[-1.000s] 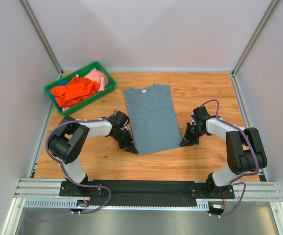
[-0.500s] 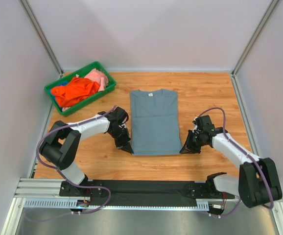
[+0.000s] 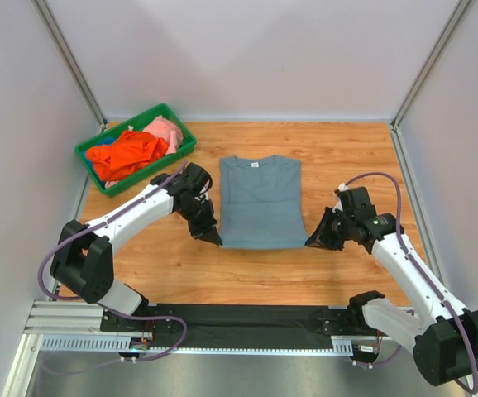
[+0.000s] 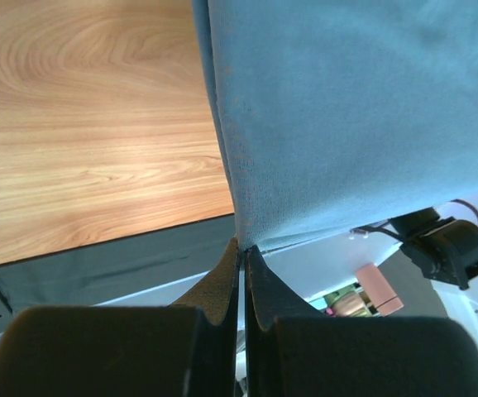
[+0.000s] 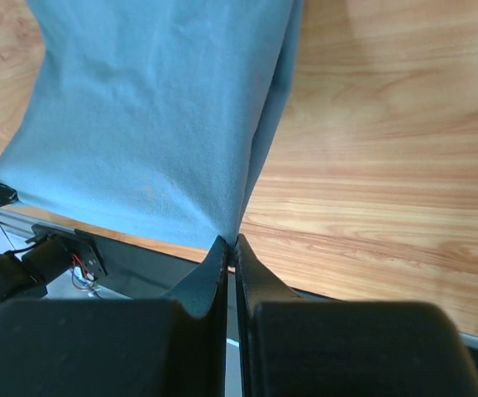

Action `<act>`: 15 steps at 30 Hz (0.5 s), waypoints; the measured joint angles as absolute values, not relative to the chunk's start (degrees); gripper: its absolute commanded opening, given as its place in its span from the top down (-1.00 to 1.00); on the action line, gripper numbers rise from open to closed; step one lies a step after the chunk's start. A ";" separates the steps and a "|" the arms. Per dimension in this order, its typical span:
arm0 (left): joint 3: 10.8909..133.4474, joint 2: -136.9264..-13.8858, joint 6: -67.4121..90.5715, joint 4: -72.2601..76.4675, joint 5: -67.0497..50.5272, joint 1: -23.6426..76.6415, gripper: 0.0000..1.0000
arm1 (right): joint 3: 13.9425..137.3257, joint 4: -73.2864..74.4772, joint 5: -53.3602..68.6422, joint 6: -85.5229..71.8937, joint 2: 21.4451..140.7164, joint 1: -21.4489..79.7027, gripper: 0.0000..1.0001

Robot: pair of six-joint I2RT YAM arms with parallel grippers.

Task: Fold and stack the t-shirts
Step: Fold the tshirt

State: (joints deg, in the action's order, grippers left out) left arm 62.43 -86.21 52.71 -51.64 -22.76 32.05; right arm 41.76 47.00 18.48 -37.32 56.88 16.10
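A slate grey-blue t-shirt [image 3: 260,203] with a small white neck label lies partly on the wooden table, its sleeves folded in. My left gripper [image 3: 213,237] is shut on its near left corner [image 4: 243,236]. My right gripper [image 3: 314,241] is shut on the near right corner [image 5: 229,231]. Both corners are lifted off the table, so the hem hangs stretched between the two grippers. Bright orange [image 3: 127,153] and pale pink [image 3: 168,131] t-shirts lie crumpled in the bin.
A green plastic bin [image 3: 184,145] stands at the back left of the table. Grey walls enclose the table on three sides. The black strip of the arm bases [image 3: 247,318] runs along the near edge.
Both grippers have risen and moved towards the back with the grey-blue shirt's near corners. The shirt's visible length has shortened and its collar end has shifted slightly right and to the front.
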 measured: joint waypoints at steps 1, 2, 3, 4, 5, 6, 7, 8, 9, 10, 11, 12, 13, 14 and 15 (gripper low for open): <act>63.33 -86.28 52.51 -52.40 -22.72 31.62 1.00 | 42.72 47.37 18.17 -37.30 57.06 16.12 0.99; 64.18 -86.32 52.36 -52.93 -22.68 31.03 1.00 | 43.79 47.79 17.87 -37.26 57.36 16.12 0.99; 65.01 -86.37 52.25 -53.41 -22.68 30.24 1.00 | 45.08 48.23 17.56 -37.19 57.95 16.12 0.99; 65.67 -86.41 52.16 -53.60 -22.70 29.58 1.00 | 46.28 48.45 17.41 -37.08 58.50 16.12 0.99; 66.54 -86.48 52.10 -53.84 -22.76 28.62 1.00 | 47.86 48.88 17.17 -36.93 59.44 16.19 0.99; 67.59 -86.65 51.99 -54.26 -22.90 27.70 1.00 | 49.54 49.08 16.88 -36.62 60.58 16.23 0.99; 68.88 -87.07 51.79 -54.59 -22.94 26.81 1.00 | 51.35 49.06 16.69 -36.32 61.73 16.32 0.99; 70.52 -87.72 51.53 -55.16 -23.07 26.02 1.00 | 53.32 49.21 16.40 -35.99 63.26 16.34 0.99; 72.18 -88.58 51.22 -55.48 -23.27 25.34 1.00 | 55.00 49.15 16.12 -35.68 64.58 16.34 0.99; 73.89 -89.54 50.94 -55.51 -23.31 24.80 1.00 | 57.54 49.28 15.55 -35.05 66.72 16.34 0.99; 75.50 -90.52 50.72 -55.55 -23.35 24.32 1.00 | 59.31 49.25 15.22 -34.63 68.34 16.34 0.99; 77.17 -91.70 50.54 -55.88 -23.42 23.86 1.00 | 61.60 49.19 14.74 -34.06 70.39 16.32 0.99; 78.43 -92.58 50.37 -55.92 -23.42 23.62 1.00 | 63.70 49.06 14.26 -33.41 72.40 16.32 0.99; 79.96 -93.69 50.26 -56.10 -23.42 23.31 1.00 | 65.78 49.28 13.76 -32.84 74.39 16.29 0.99; 81.80 -95.02 50.13 -56.40 -23.44 22.94 1.00 | 67.51 49.41 13.41 -32.40 75.96 16.23 0.99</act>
